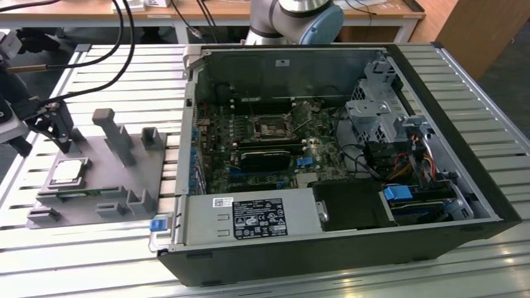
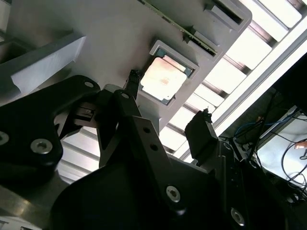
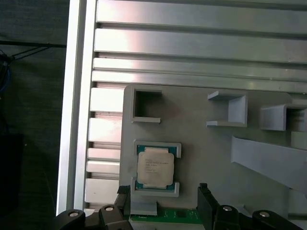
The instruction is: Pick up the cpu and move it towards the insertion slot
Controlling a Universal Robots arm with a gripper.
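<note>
- My gripper [image 3: 163,192] is spread wide and carries nothing. In the first wrist view its 2 fingers [image 3: 205,196] stand further apart than the chip is wide.
- The cpu [image 3: 155,166] lies flat, silver face up, in a shallow recess near the edge of the grey fixture plate [image 3: 206,148]. The fingertips sit just beside that recess.
- I judge the step in hand to be the approach for the grasp, since nothing is gripped and the chip is seated.
- To do it well, I would centre the chip between the fingers. I would then close on the 2 sides that the recess walls leave open, touching the pale rim only.
- Height above the chip is hard to read from these angles. There is probably a small gap, so I would go slowly.
- The insertion slot [image 1: 272,129] is well apart from the fixture plate, toward the exterior view's right. It sits on the board inside the open computer case [image 1: 282,62].
</note>
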